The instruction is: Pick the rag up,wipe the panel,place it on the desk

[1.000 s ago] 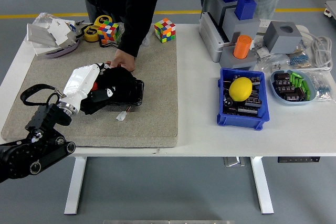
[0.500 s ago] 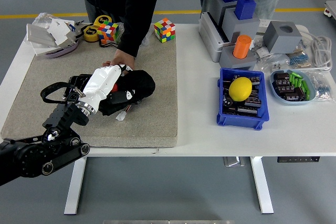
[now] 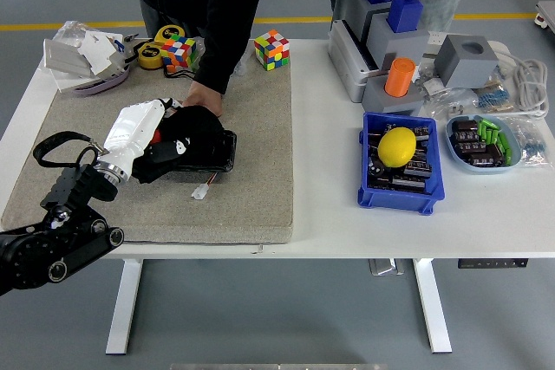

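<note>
Head view: white surface (image 3: pixel 347 223) across the whole width, with a large beige mat (image 3: pixel 251 145) over its left half. Left arm entering from the lower left, white-cased left hand (image 3: pixel 143 132) lying low over the mat's middle-left. Black rag (image 3: pixel 195 132) bunched directly under and just ahead of that hand, fingers curled down into the cloth and gripping it, rag pressed flat onto a dark panel (image 3: pixel 221 155) whose right edge peeks out beyond the cloth. Person in a black sleeve at the far side, one hand (image 3: pixel 206 100) resting on the mat and touching the rag's far edge. Grey fixture with blue blocks and an orange cylinder (image 3: pixel 400 77) at the far right. Blue bin (image 3: pixel 432 192) nearer the front right, holding a yellow lemon-shaped object (image 3: pixel 398 146). Light-blue tray (image 3: pixel 512 160) of small parts beside it. Two colour cubes (image 3: pixel 271 48) near the mat's far edge. Small white connector (image 3: pixel 201 192) on the mat just in front of the panel.
</note>
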Available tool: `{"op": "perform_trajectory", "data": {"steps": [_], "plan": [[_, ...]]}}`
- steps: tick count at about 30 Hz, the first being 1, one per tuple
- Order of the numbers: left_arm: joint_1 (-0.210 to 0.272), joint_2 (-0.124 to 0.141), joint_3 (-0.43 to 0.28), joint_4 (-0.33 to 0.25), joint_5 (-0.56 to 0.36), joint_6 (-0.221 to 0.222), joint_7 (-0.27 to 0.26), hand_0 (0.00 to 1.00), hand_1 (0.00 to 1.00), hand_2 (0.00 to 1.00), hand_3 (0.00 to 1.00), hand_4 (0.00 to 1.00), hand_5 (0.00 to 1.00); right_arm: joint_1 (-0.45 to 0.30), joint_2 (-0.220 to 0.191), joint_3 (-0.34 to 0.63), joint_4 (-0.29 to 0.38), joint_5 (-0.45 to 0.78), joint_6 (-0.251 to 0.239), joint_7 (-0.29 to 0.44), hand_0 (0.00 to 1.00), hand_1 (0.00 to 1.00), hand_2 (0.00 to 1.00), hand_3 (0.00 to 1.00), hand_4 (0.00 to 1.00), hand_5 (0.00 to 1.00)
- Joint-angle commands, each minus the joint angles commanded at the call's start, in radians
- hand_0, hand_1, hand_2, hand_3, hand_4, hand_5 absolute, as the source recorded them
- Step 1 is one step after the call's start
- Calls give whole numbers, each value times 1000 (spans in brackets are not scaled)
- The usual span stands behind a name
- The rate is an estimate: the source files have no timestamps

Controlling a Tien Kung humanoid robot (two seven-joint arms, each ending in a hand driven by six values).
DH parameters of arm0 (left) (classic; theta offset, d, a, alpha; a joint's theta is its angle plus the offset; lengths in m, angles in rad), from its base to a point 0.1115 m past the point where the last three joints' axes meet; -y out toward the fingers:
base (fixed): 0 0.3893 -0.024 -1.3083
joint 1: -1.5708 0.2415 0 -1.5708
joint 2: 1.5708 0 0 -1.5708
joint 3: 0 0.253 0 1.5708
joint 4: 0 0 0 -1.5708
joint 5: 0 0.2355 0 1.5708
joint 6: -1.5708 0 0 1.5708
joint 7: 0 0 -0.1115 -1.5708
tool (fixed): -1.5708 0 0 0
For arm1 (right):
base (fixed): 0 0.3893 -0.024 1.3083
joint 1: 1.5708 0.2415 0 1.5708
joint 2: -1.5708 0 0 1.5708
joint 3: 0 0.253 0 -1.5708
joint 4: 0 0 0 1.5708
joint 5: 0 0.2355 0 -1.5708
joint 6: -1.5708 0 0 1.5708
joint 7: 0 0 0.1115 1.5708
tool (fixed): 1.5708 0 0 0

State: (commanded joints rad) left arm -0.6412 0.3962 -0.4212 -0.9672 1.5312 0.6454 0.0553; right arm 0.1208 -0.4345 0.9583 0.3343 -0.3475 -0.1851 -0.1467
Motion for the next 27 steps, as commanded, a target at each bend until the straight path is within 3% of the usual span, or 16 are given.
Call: {"op": "perform_trajectory", "data": {"steps": [6, 26, 27], "plan": [[4, 12, -21, 45, 2, 0, -11, 174, 90, 312, 651, 557, 39, -1, 0, -3, -3, 2, 1, -3, 746, 676, 699, 628, 998, 599], [48, 60, -110, 114, -1, 0, -31, 175, 90, 312, 652, 556, 37, -14, 7, 19, -2, -5, 1, -1, 746, 676, 699, 630, 998, 600], [53, 63, -123, 117, 1, 0, -31, 175, 100, 356, 588, 557, 40, -15, 8, 22, -3, -5, 2, 0, 746, 675, 699, 630, 998, 600]]}}
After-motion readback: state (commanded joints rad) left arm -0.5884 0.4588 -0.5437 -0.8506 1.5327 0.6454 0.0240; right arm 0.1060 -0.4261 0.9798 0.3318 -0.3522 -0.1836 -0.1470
